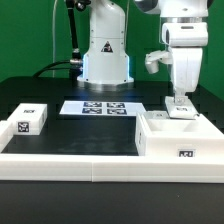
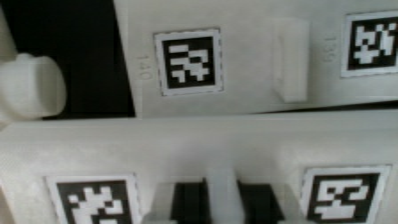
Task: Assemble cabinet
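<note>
Jaws low over the white cabinet (image 1: 160,140)

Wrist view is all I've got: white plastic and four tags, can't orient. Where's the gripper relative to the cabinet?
Observer: In the exterior view the gripper hangs straight over the cabinet, fingertips low at its upper back part, on the exterior view's right.
Operator: Any other loose parts?
Observer: One small white tagged block sits apart, at the exterior view's left.
Operator: And the marker board?
Observer: The marker board lies flat in front of the arm's base, beside the cabinet toward the exterior view's left.
</note>
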Available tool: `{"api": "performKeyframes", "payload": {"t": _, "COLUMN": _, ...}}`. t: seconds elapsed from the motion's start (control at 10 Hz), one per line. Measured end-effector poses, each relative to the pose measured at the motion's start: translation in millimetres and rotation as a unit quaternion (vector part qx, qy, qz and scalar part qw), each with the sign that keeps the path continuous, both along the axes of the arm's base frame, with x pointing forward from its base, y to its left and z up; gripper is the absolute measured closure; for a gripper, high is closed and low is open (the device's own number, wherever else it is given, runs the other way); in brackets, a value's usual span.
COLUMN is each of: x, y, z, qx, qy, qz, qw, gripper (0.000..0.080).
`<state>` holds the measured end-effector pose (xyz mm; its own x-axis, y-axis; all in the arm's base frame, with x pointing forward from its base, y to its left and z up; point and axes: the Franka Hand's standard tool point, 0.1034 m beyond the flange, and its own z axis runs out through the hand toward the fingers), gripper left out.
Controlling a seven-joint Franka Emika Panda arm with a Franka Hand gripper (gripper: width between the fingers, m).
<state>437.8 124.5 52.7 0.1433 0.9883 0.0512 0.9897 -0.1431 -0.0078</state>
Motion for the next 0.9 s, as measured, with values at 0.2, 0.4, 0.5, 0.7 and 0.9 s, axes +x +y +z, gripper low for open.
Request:
{"api": "performKeyframes", "payload": {"t": 0.2, "x": 1.1, "y": -0.7, "z": 0.3, "qx": 0.000, "qy": -0.001, "qz": 0.002, "qw": 1.000, "gripper": 0.0729}}
{"api": "performKeyframes", "payload": {"t": 0.4, "x": 8.4, "y": -3.3, "z": 3.6, "qx": 0.001, "qy": -0.007, "qz": -0.001, "qw": 1.000, "gripper": 0.0729}}
{"api": "performKeyframes", "payload": {"t": 0.5, "x": 10.7, "y": -3.2, "z": 4.9, "qx": 0.001, "qy": -0.008, "qz": -0.001, "qw": 1.000, "gripper": 0.0729}}
{"api": "performKeyframes", "payload": {"t": 0.7, "x": 12.3, "y": -3.9, "z": 5.5, "qx": 0.000, "qy": -0.007, "qz": -0.003, "qw": 1.000, "gripper": 0.0729}}
{"api": "performKeyframes", "payload": {"t": 0.9, "x": 12.1, "y": -4.0, "z": 5.1, "qx": 0.000, "qy": -0.006, "qz": -0.003, "qw": 1.000, "gripper": 0.0729}}
